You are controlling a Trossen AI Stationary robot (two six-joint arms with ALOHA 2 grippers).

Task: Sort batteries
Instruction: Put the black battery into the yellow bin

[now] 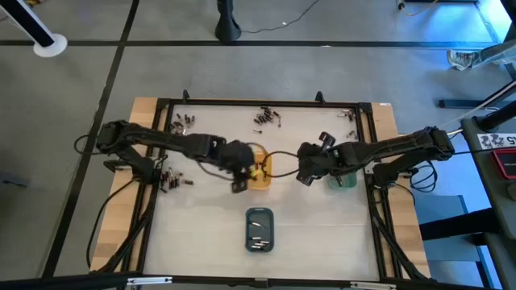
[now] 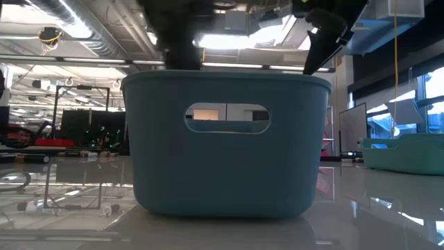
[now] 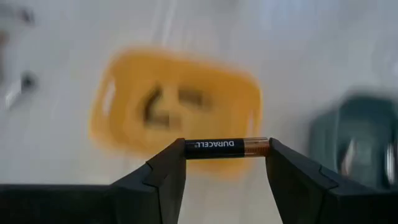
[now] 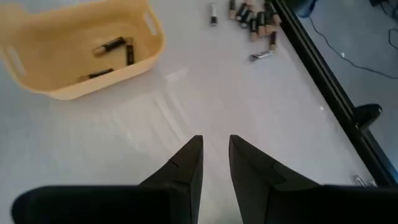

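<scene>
While both dark arms reach inward over the white bench (image 1: pixel 201 234), the left gripper (image 3: pixel 227 163) hovers above the orange tray (image 3: pixel 124 81), its fingers (image 3: pixel 168 168) clamped end to end on a black-and-copper battery (image 3: pixel 227 147). That cell spans the gap crosswise, long axis running from one fingertip to the other, copper end toward the dark blue-teal tray (image 3: pixel 360 143). Right gripper (image 4: pixel 215 152) hangs empty beside the orange tray, fingers slightly apart. Loose batteries (image 4: pixel 255 18) lie scattered near the bench's frame.
</scene>
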